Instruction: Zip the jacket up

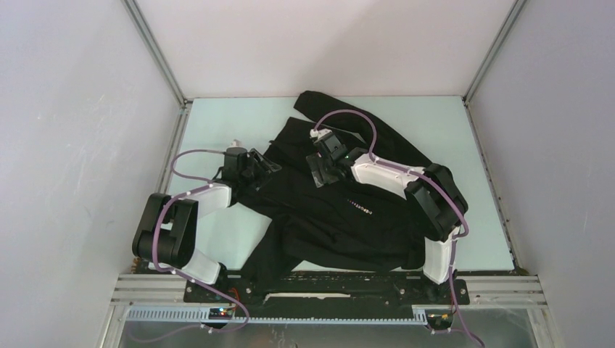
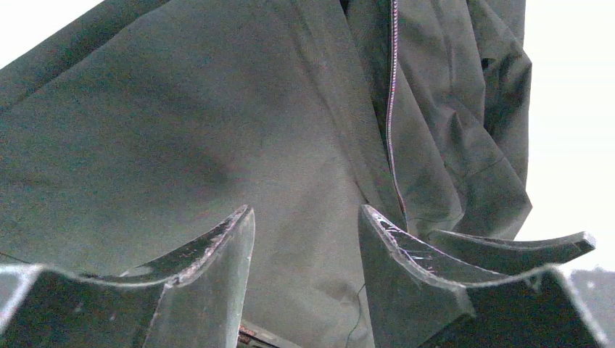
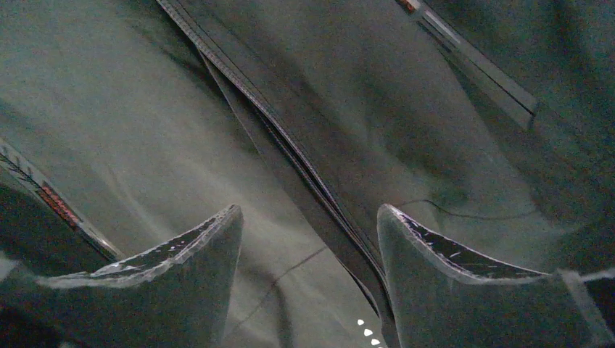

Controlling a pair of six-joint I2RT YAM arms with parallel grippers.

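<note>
The black jacket (image 1: 341, 210) lies crumpled across the middle of the table, pale lettering (image 1: 359, 206) on its chest. My left gripper (image 1: 262, 165) hovers at the jacket's left edge, jaws open with only fabric (image 2: 181, 130) below them; a zipper line (image 2: 392, 109) runs down to the right of its fingers. My right gripper (image 1: 323, 161) is over the jacket's upper middle, jaws open and empty. In the right wrist view the zipper edge (image 3: 290, 145) runs diagonally between its fingers, close to the right finger (image 3: 435, 283).
White walls with metal frame posts (image 1: 159, 58) close in the pale table (image 1: 210, 130) on three sides. A jacket sleeve (image 1: 348, 109) reaches toward the back wall. The black base rail (image 1: 326, 284) runs along the near edge.
</note>
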